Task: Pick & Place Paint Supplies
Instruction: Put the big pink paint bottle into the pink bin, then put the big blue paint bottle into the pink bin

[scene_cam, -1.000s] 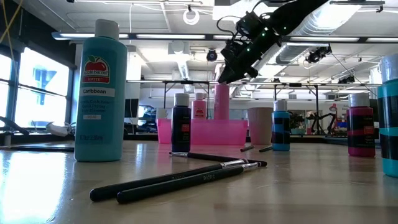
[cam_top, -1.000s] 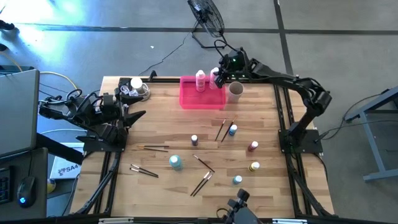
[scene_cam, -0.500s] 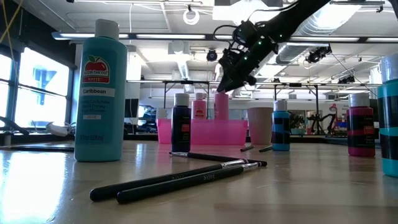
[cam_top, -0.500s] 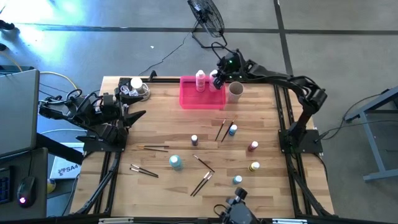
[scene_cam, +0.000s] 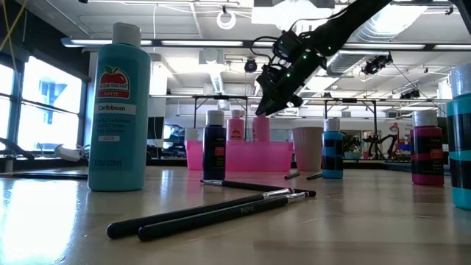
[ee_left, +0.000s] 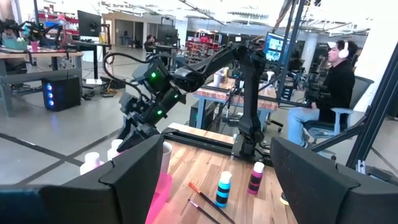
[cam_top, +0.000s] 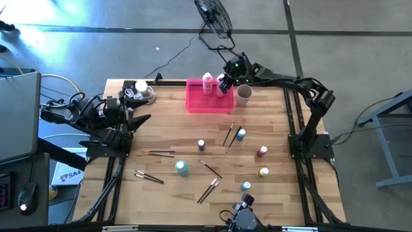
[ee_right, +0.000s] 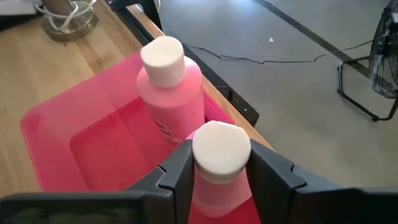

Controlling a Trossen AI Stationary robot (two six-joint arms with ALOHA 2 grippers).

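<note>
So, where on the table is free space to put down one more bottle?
Free: the wood between the pink tray and the tiny bottles, and the left strip by the left gripper. Crowded: the middle and near-right, with brushes, the teal bottle and tiny bottles; the tray's right end, where the right gripper is.

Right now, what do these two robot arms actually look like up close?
Both are dark, jointed arms of slim tubes and chunky joints. The right arm shows small green lights near its gripper. The left gripper ends in two flat, dark, angular fingers.
</note>
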